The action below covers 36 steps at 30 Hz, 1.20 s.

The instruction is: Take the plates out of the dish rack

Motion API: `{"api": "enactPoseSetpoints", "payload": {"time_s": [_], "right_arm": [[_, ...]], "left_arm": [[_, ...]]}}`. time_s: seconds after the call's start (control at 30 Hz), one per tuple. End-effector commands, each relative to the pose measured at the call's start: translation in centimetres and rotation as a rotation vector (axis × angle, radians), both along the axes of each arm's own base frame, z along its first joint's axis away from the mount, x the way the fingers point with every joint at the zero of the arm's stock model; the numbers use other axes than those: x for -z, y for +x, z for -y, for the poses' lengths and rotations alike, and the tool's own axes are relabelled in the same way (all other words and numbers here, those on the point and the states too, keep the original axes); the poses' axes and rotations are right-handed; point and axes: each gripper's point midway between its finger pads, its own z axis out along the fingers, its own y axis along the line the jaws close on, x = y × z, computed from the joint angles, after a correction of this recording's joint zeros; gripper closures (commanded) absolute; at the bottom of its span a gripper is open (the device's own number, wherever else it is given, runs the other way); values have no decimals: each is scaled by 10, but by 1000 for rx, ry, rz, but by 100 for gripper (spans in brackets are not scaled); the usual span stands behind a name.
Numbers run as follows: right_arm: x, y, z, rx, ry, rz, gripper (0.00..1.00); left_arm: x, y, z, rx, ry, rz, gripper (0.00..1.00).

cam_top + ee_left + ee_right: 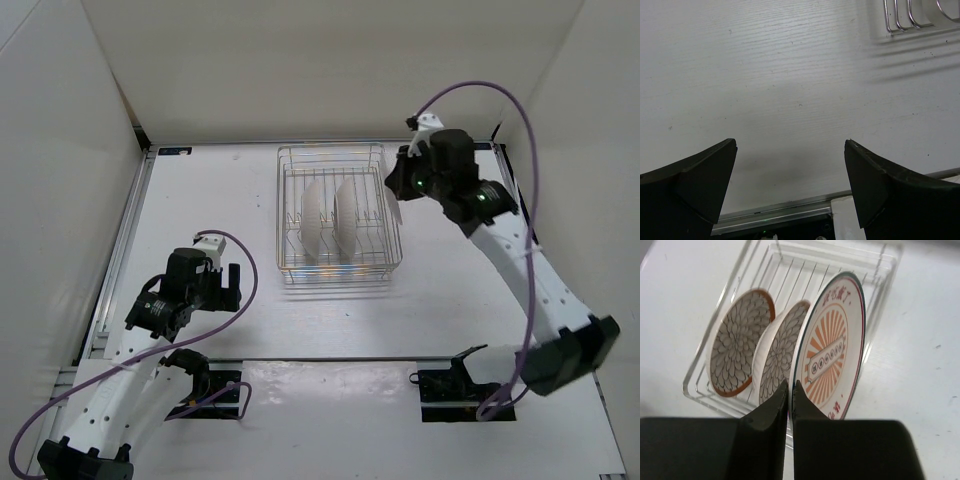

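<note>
Two black fingers (767, 420) of the right gripper (790, 385) are pressed almost together, and between their tips they pinch the thin edge of the grey-rimmed plate (832, 345). This plate stands upright on its edge, with its face of orange rays and a small label in the middle turned toward the wrist camera. It is at the right end of the dish rack (830, 250), but whether its lower edge touches the wires I cannot tell. Just beside it, to the left in the right wrist view, the two brown-rimmed plates (740, 342) stand in the rack one behind the other, both leaning a little and showing their white petal pattern. From above, these two plates (312, 220) show only their white backs in the middle of the rack (330, 150), and the right gripper (400, 185) hangs over the right rim of the rack, where the held plate (393, 205) appears as a narrow white strip. The left gripper (790, 170) has its fingers (705, 175) wide apart with nothing between them, only the white table (790, 75) below. A corner of the rack (910, 20) shows at the top right of the left wrist view. In the overhead view the left gripper (225, 285) is low over the table (200, 190), well apart from the rack, to the left of it.
</note>
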Motion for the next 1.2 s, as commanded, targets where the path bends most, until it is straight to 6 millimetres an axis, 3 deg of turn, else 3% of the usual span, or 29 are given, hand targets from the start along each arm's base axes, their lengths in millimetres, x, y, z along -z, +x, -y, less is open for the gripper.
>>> {"api": "enactPoseSetpoints", "payload": {"time_s": [0.0,0.07,0.2,0.3,0.33,0.4,0.43,0.5,0.53,0.63,0.67,0.73,0.87,1.17], "right_arm": [[-49,-24,39,114,5,157,100],[-50,-42,48,126,13,156,100],[-12,-79,77,181,-46,67,100],[21,-107,76,120,-37,-4,100],[48,-119,71,83,-36,-78,100],[51,-138,63,9,15,-95,100],[69,-152,59,-23,35,-154,100],[73,-165,60,-40,63,-162,100],[90,-176,56,-62,70,-225,100],[106,-191,53,-97,99,-269,100],[124,-198,50,-107,110,-318,100],[126,-204,45,-139,144,-318,100],[151,-213,31,-193,206,-373,100],[174,-211,6,-264,263,-387,100]], "left_arm": [[-8,2,-1,-2,-2,27,0],[-7,1,-1,-3,1,23,0],[-7,1,-1,-4,0,20,0],[-6,2,-1,-6,-3,19,0],[-7,2,-1,-4,-3,22,0],[-6,2,-1,-6,-2,17,0],[-6,2,-1,-6,-2,16,0],[-5,1,0,-4,0,10,0],[-5,2,-1,-7,-1,10,0],[-5,2,-1,-7,-1,10,0],[-6,2,-1,-9,0,13,0],[-5,2,-1,-7,1,10,0],[-4,1,-1,-7,3,3,0],[-3,2,-2,-11,9,-6,0]]}}
